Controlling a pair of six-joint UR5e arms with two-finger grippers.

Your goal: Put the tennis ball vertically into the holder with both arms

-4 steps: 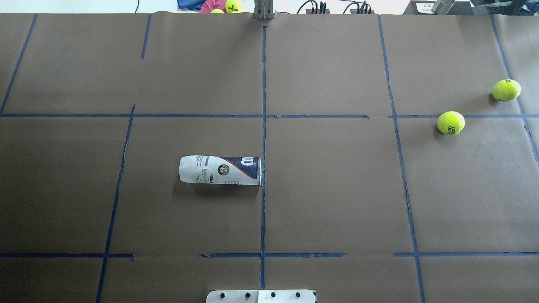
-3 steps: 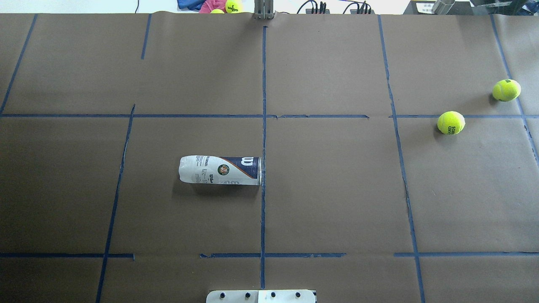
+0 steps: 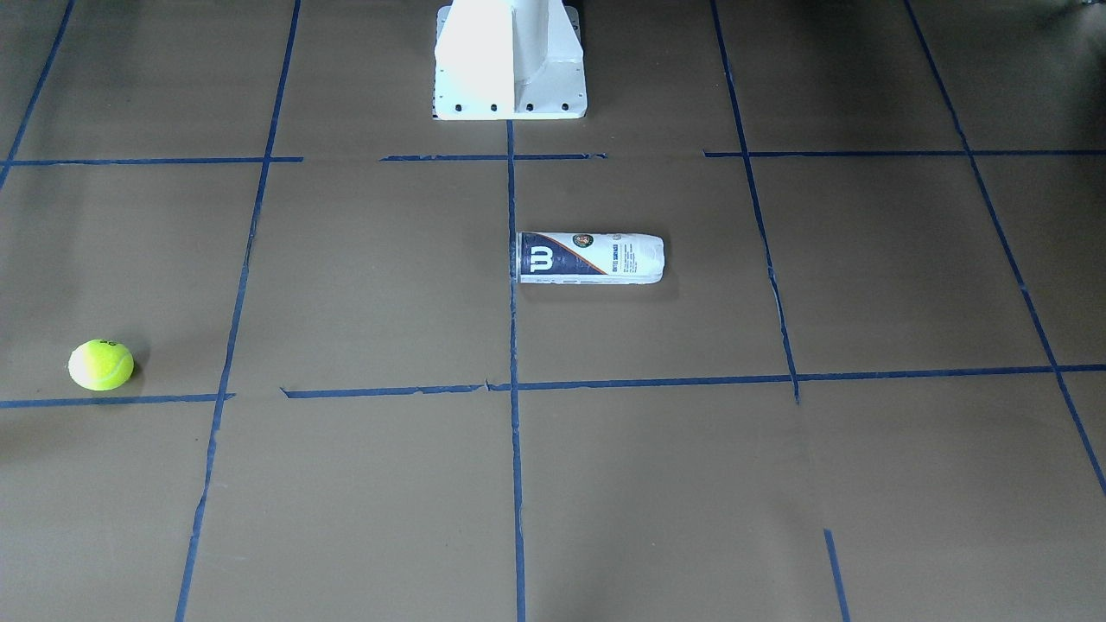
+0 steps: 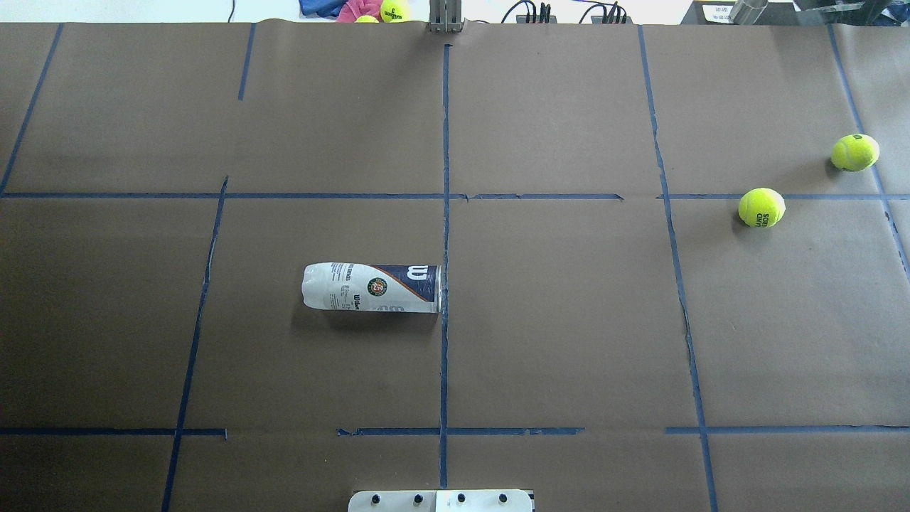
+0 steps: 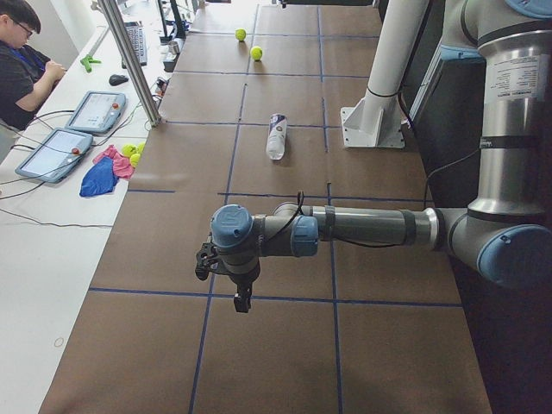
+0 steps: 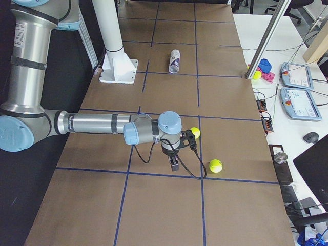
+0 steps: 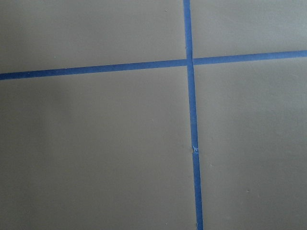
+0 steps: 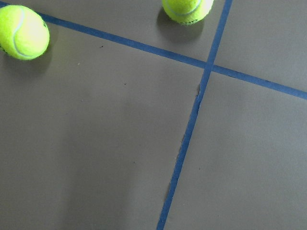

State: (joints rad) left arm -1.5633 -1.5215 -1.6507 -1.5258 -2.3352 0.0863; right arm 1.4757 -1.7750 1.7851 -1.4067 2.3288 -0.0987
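Bench (image 4: 569, 341), brown paper gridded with blue tape (image 4: 445, 142); contents listed from the robot's side outward. White pedestal base (image 4: 441, 500): near edge, centre. Holder (image 4: 371, 288): one, lying on its side in the middle row. Its rimmed end, taken to be the mouth, is just beside the centre tape line and its rounded end points toward the robot's left. It is not upright, nothing grips it, and no ball is seen in it. Nearer tennis ball (image 4: 761, 207): loose on the bench well to the robot's right, sitting on a cross line of tape. Farther tennis ball (image 4: 855, 152): loose, a little beyond the first and closer to the right edge. Both are well apart from the holder. Left gripper (image 5: 243, 302): shows only in the left side view, hanging over bare bench at the robot's left end, far from the holder. Its wrist camera gives only paper and tape, and whether the jaws are wide or narrow cannot be told. Right gripper (image 6: 175, 165): shows only in the right side view, hanging near the two balls and apparently touching neither. Its wrist camera has both balls at the top of its picture; jaw width likewise cannot be told. Far edge, off the paper: two spare balls (image 4: 394, 10) and coloured cloths (image 4: 347, 12). Status: judged not begun. Outstanding: holder to be gripped and stood mouth-up, probably by the left arm; a ball to be gripped, probably by the right; ball to be carried over the mouth and lowered straight in.
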